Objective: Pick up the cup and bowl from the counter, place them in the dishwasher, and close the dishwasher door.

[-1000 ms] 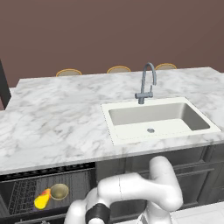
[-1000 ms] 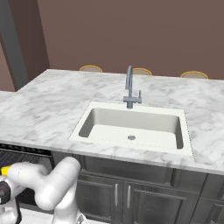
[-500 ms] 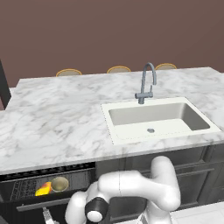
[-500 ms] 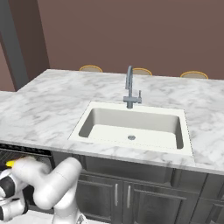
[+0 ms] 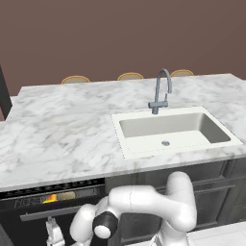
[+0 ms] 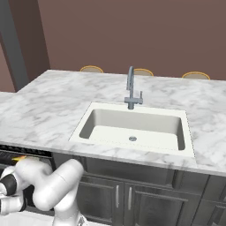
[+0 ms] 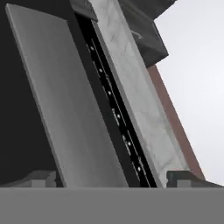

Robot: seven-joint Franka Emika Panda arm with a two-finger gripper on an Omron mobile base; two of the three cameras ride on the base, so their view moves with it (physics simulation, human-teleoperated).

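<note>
Dark finger tips of the tool stand wide apart at the bottom of the hand view, with the long grey bar handle of the dishwasher door running between them; they hold nothing. In the left base view the tool hangs low beneath the table's front edge near its left corner, just below that handle, at the end of the white arm.

The dishwasher door is nearly shut, leaving a narrow gap below the table's front edge. Through the gap, the dishwasher shows a sliver of wire rack, with the yellow and orange of the cup and, just beside it on the right, the tan bowl. From the right base view a small yellow trace of the cup peeks out under the table edge, above the arm.

The white marble table carries an inset cream sink toward its right side, with a grey tap at the sink's far edge. Three round tan stool tops show beyond the table's far edge.
</note>
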